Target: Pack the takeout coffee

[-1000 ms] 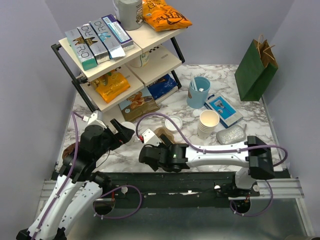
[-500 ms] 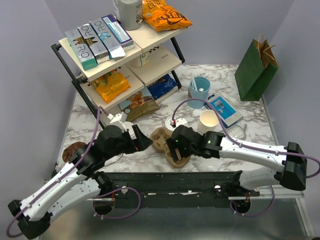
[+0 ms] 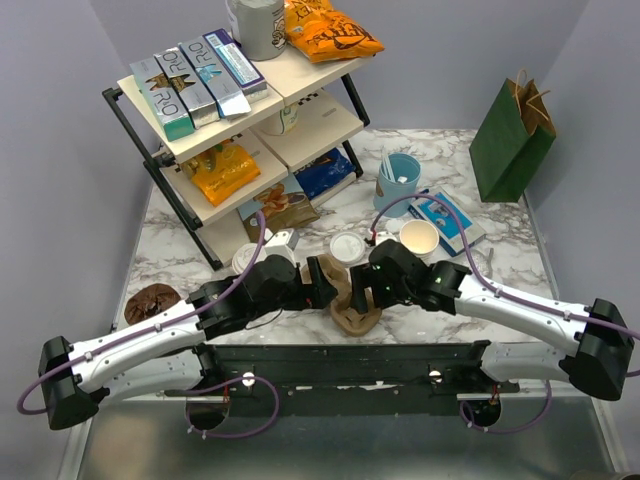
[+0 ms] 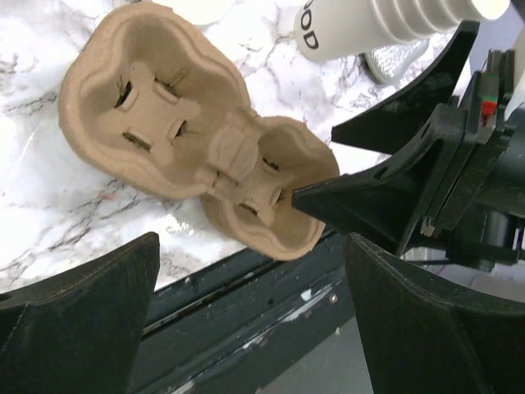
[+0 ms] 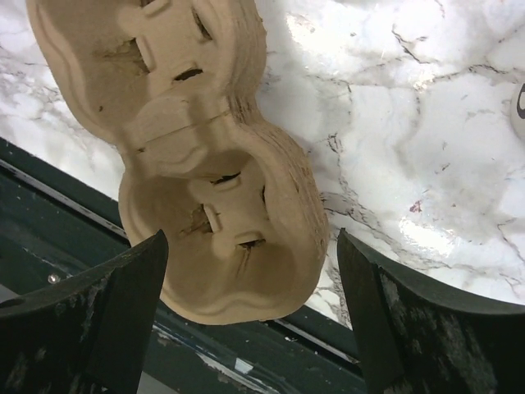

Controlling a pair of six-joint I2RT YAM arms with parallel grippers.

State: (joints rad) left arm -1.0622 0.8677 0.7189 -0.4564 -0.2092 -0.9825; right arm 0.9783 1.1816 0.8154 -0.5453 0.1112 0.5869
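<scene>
While both grippers gape wide, holding nothing | left gripper [image 4: 251, 236] hangs over carrier [image 3: 355, 315], left side | right gripper [image 5: 250, 240] has fingers on either side of carrier's near well, contact unclear | carrier lies at table [image 3: 480, 150] near edge | white cup lid lies flat just beyond carrier, apart from both grippers | cup stack [image 3: 418, 238] to its right

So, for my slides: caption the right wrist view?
Open right claw above a two-cup pulp carrier at the table edge.

top external: high above near edge, looking down over whole worktop [image 3: 520, 230] | left wrist: close, slanting at near edge | right wrist: close, straight down | all share cup carrier [image 3: 352, 314]
</scene>
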